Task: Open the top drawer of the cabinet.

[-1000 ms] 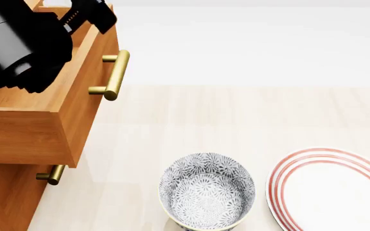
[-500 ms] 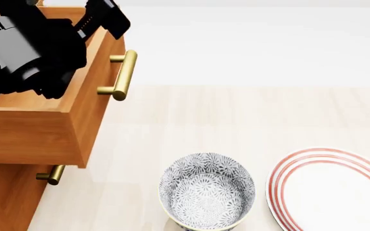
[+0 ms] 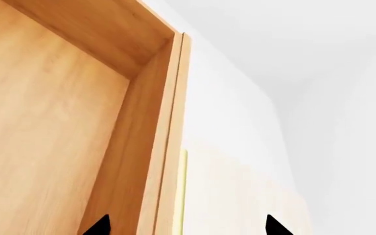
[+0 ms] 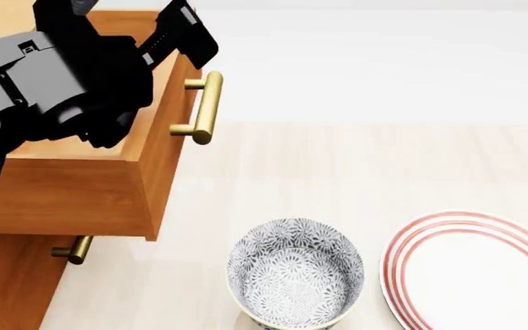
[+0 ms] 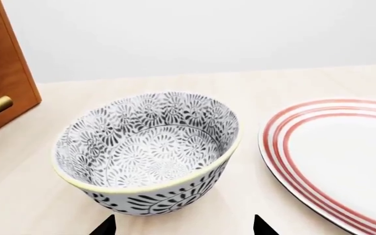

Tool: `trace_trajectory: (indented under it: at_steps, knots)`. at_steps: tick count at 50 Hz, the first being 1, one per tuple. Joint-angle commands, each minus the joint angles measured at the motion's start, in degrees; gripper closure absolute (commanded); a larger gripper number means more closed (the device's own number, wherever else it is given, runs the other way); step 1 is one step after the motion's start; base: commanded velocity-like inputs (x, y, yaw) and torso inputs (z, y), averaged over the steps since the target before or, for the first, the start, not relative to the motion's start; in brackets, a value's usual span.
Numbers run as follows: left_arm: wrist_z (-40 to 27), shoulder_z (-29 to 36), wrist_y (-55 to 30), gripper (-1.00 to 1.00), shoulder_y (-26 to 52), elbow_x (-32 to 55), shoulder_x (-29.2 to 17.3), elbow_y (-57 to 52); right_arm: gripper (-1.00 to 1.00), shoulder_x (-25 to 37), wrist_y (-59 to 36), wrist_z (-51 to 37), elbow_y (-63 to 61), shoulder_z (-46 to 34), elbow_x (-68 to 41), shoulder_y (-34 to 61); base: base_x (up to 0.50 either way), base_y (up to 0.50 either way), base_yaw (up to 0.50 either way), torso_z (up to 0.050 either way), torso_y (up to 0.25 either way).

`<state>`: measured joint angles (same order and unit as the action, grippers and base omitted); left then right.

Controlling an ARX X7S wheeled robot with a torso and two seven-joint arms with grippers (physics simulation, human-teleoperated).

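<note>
One stiff, rigid top drawer (image 4: 108, 172) juts from the cabinet (image 4: 7, 275); my left gripper's (image 3: 182, 226) spread jaws straddle its front, better gripped at the slippery brass handle (image 4: 206, 108).

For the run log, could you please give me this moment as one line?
top drawer: pulled out | left gripper: straddling its front panel, open | right gripper: open near bowl | plate: beside bowl
</note>
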<state>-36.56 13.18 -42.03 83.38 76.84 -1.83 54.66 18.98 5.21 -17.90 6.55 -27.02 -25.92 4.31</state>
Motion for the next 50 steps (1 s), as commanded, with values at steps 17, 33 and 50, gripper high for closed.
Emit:
trace_trajectory:
  at_steps: [17, 33, 50]
  knots:
    - [1.12, 11.20, 5.11, -1.00, 0.82, 14.79, 1.46, -0.35, -1.00, -0.80, 0.56, 1.47, 0.16, 0.86, 1.18, 0.07, 0.00, 0.00, 0.00, 0.000, 0.000]
    - [1.42, 18.08, 7.60, -1.00, 2.03, 22.08, 1.59, -0.66, -1.00, -0.76, 0.67, 1.55, 0.65, 0.91, 0.74, 0.35, 0.00, 0.00, 0.00, 0.000, 0.000]
    - [2.80, 28.44, 11.13, -1.00, 3.39, 32.11, 1.63, -2.47, -1.00, -0.41, 0.35, 1.33, 0.10, 0.98, 0.15, 0.43, 0.00, 0.00, 0.00, 0.000, 0.000]
